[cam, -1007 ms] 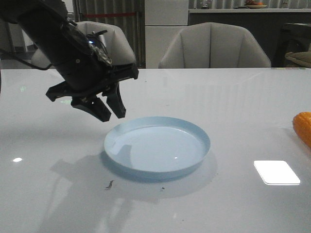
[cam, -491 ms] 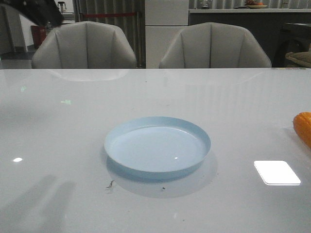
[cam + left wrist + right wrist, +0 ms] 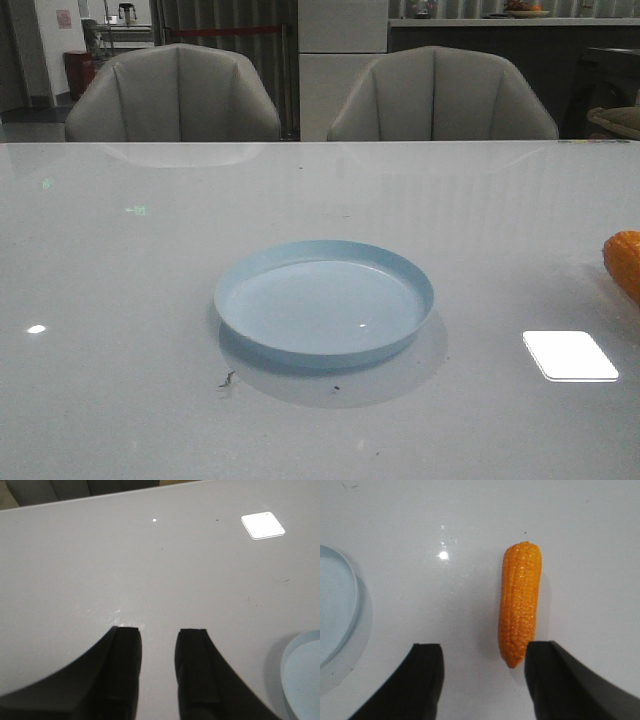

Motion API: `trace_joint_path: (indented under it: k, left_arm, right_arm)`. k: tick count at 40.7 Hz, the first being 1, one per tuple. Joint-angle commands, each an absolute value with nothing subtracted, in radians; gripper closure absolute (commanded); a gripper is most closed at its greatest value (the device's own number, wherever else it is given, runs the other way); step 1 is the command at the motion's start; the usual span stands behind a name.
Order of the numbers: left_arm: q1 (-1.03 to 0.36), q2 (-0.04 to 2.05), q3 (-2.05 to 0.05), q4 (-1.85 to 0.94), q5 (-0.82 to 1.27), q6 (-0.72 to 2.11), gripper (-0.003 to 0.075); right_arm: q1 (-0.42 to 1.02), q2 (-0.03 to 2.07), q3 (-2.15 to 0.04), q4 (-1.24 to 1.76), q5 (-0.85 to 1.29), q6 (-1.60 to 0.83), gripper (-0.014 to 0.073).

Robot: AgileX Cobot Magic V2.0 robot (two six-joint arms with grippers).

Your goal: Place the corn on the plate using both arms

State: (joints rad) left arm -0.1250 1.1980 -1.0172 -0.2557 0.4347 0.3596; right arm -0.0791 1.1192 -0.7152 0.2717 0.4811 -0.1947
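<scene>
1. Front view: neither arm shows. The plate (image 3: 324, 302) sits mid-table, nothing on it; the corn (image 3: 624, 262) lies on the table (image 3: 150, 300) at the right edge of the frame, well apart from the plate. Two chairs (image 3: 172, 92) stand behind the far table edge. No readable writing.

2. Left wrist view: the left gripper (image 3: 158, 636) has its jaws a little apart, holding nothing, over bare table. The plate's rim (image 3: 286, 665) lies off to one side, outside the jaws.

3. Right wrist view: the right gripper (image 3: 484, 652) has its jaws wide apart and empty. The corn (image 3: 520, 601) lies lengthwise just ahead of one finger (image 3: 555, 675), its near tip beside it. The plate (image 3: 351, 580) lies beyond the other finger.
</scene>
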Motion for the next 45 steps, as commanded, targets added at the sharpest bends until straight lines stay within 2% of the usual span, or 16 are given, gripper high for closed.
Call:
trace_joint_path:
  k: [1,7,18,27,45]
  left_arm:
    - [-0.119,1.102,-0.955,-0.279,0.344,0.361,0.0448]
    - [-0.119,1.005,-0.834,-0.297,0.306,0.361,0.0448]
    - [-0.119,0.769,-0.635,-0.381,-0.020,0.361,0.0448]
    - [-0.119,0.674,-0.587,-0.381,-0.015,0.361,0.0448]
    - [-0.119,0.672,-0.587,-0.381,-0.017,0.361,0.0448]
  right_arm:
    - [-0.096,1.179,-0.820,0.234,0.474,-0.200,0.0035]
    - [-0.096,1.295,-0.900,0.224,0.483,-0.200,0.0029]
    - [-0.096,1.487,-0.957,0.224,0.487,-0.200,0.0032]
    - [-0.096,1.609,-0.992,0.225,0.448,-0.147,0.0032]
    - [-0.096,1.729,-1.001,0.212,0.390,-0.147,0.0032]
